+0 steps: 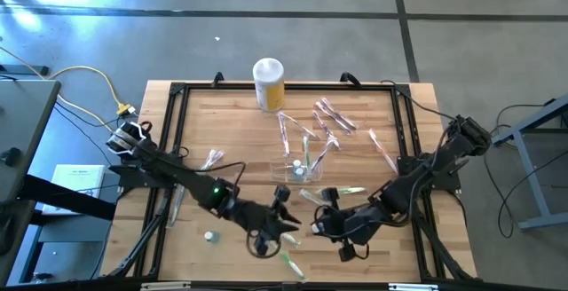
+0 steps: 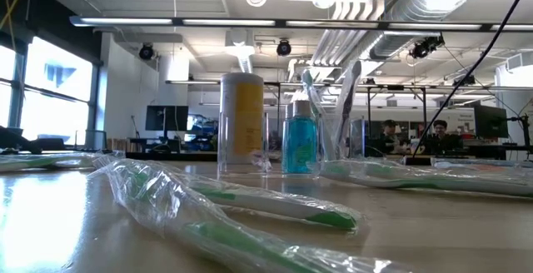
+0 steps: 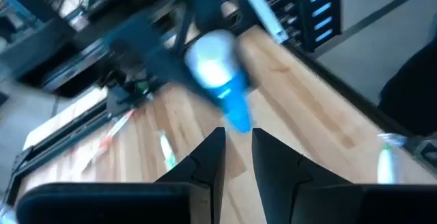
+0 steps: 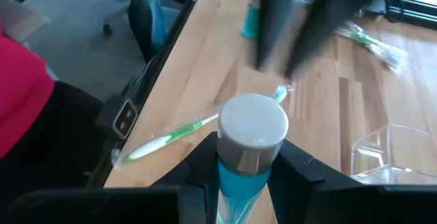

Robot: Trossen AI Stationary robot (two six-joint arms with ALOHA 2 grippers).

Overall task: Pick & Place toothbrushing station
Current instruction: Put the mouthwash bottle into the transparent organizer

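Right, your right gripper (image 4: 242,176) clamps a blue bottle (image 4: 251,138) near the toothbrushing station (image 1: 296,170); left gripper (image 3: 237,157) sits slightly parted, empty.

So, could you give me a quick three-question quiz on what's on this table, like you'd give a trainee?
1. True or false: the yellow canister stands upright.
2. The right gripper is shut on: A) a wrapped toothbrush, B) a small blue bottle, C) the toothbrushing station.
3. Which gripper holds nothing?
Key: 1 true; 2 B; 3 the left gripper, its fingers apart with nothing between them.
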